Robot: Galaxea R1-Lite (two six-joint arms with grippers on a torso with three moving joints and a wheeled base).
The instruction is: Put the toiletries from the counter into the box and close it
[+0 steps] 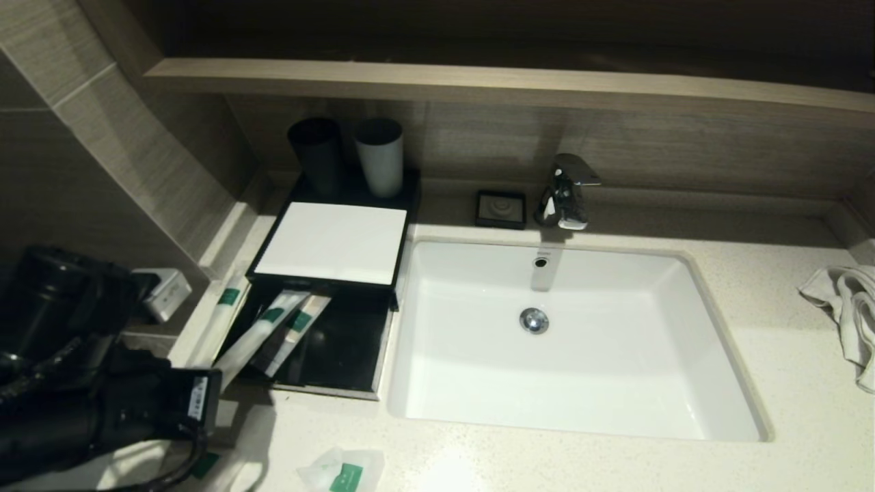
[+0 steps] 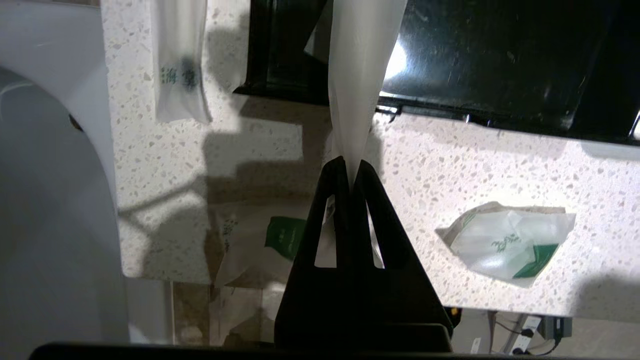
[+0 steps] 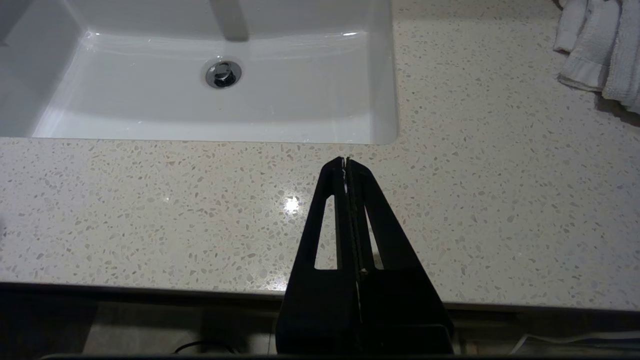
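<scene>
My left gripper (image 2: 353,167) is shut on the end of a long translucent packet (image 2: 357,75), which slants over the front rim of the box's pulled-out black drawer (image 1: 338,348). The same packet (image 1: 260,335) reaches into the drawer beside another long packet (image 1: 302,326) lying inside. A third long packet (image 1: 224,311) lies on the counter (image 1: 786,362) left of the box (image 1: 331,242). Two squarish pouches rest on the counter near its front edge, one (image 2: 510,242) in the open, one (image 2: 260,240) partly behind my fingers. My right gripper (image 3: 346,161) hangs shut and empty over bare counter.
The white sink (image 1: 656,410) lies right of the box, with the faucet (image 1: 566,191) and a black soap dish (image 1: 501,208) behind it. A black cup (image 1: 318,154) and a grey cup (image 1: 379,157) stand on the box's back. A white towel (image 1: 847,307) lies far right.
</scene>
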